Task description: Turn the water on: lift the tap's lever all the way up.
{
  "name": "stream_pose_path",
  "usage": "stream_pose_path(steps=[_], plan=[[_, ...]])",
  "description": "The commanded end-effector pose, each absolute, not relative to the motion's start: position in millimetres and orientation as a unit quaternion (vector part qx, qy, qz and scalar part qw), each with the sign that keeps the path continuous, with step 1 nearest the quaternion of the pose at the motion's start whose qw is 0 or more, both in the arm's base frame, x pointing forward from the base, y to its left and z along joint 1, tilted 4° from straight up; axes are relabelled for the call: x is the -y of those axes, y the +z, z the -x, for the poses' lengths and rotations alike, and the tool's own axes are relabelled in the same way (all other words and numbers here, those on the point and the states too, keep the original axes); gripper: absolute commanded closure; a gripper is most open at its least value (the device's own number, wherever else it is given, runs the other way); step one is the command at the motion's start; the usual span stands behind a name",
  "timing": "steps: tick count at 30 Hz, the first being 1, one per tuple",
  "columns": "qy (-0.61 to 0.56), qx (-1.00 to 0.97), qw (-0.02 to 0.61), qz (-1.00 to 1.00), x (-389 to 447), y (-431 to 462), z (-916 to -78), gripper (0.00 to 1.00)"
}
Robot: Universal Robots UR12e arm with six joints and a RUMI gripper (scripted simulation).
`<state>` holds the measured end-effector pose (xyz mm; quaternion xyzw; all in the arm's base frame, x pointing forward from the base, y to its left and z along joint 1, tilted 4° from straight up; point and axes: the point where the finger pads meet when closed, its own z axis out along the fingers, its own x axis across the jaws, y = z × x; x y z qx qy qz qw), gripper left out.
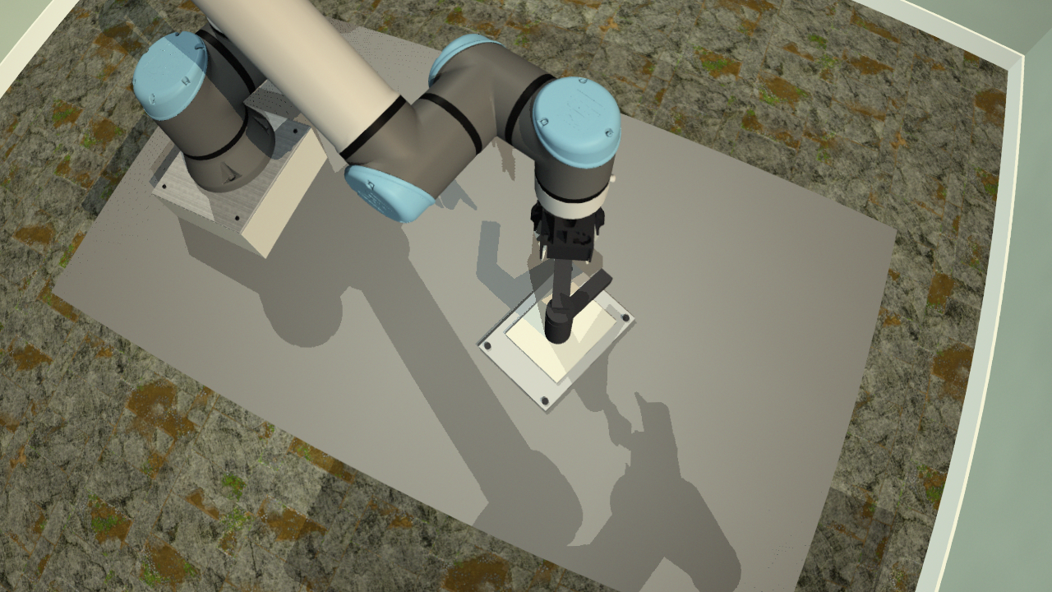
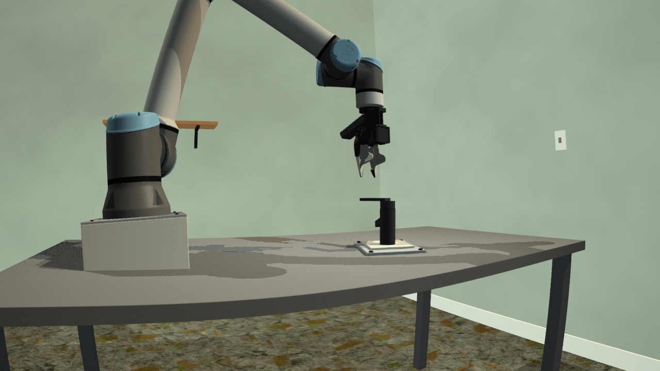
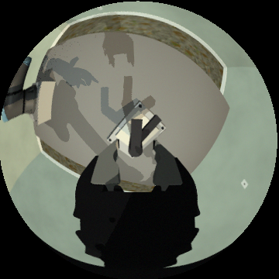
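matte black rigid tap (image 2: pixel 386 225) on its pale square plate (image 2: pixel 412 249) mid grey counter (image 2: pixel 484 251); flat thin lever (image 2: pixel 374 199) looks stiff and slick, so grab near its free end. tool (image 2: pixel 367 174) hangs above, part open, empty.

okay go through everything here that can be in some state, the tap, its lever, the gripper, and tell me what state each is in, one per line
Tap: upright on its base plate, untouched.
Lever: lying flat, level, not lifted; the water is not yet turned on.
Gripper: partly open, jaws apart, holding nothing, hanging in the air above the lever with a gap between them.
Arm: reaching out over the table, wrist pointing down.
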<state>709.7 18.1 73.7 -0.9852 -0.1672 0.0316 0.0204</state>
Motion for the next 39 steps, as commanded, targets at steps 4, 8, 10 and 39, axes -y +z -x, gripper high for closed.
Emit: stream_pose_path(steps=[4,8,10,39], plan=[[0.031,0.167,0.02,0.985,-18.0,74.3,-710.4,0.6],[0.031,0.167,0.02,0.985,-18.0,73.5,-710.4,0.6],[0.031,0.167,0.02,0.985,-18.0,72.6,-710.3,0.6],[0.031,0.167,0.02,0.985,-19.0,38.3,-708.0,0.6]])
